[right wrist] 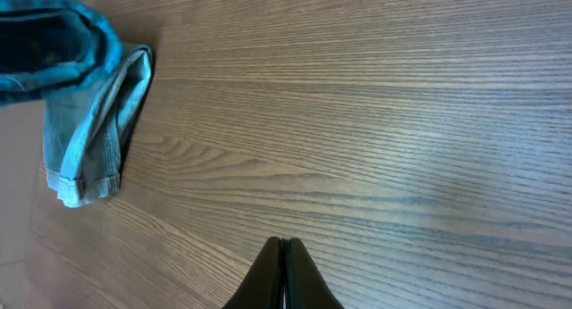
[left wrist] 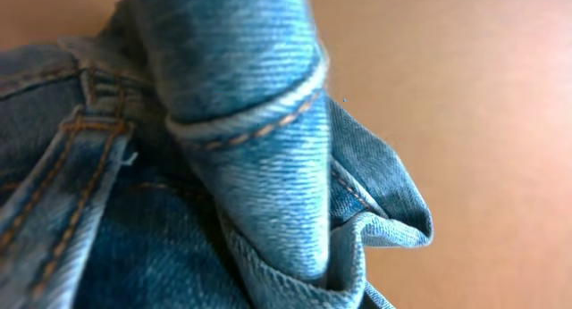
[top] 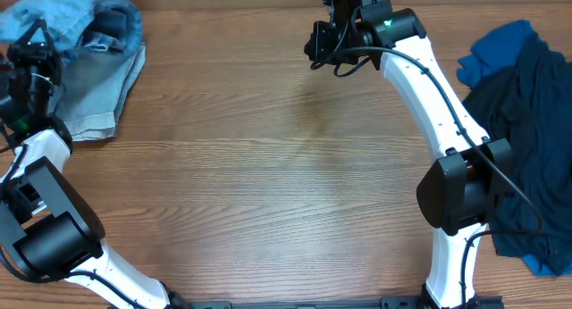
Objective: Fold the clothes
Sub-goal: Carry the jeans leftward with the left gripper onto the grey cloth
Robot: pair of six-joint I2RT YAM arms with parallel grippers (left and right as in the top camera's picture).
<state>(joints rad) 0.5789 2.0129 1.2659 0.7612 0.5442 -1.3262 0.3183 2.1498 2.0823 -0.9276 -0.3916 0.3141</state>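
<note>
Two grippers, heavy jeans [top: 89, 72]

They sit bunched at ten o'clock under my left gripper [top: 31, 54]. Denim fills its camera, so I cannot tell its grip. My right gripper [right wrist: 286, 275] hangs pinched shut, empty, at twelve. Thick, heavy cloth: I'd grab the hem [left wrist: 259, 126].

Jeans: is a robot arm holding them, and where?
The left gripper seems to hold the jeans by a stitched, rolled edge. The right gripper is shut, holding nothing.

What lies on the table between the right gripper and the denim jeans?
Only bare wooden tabletop lies between the right gripper and the jeans; the overhead view shows this, and the right wrist view agrees.
</note>
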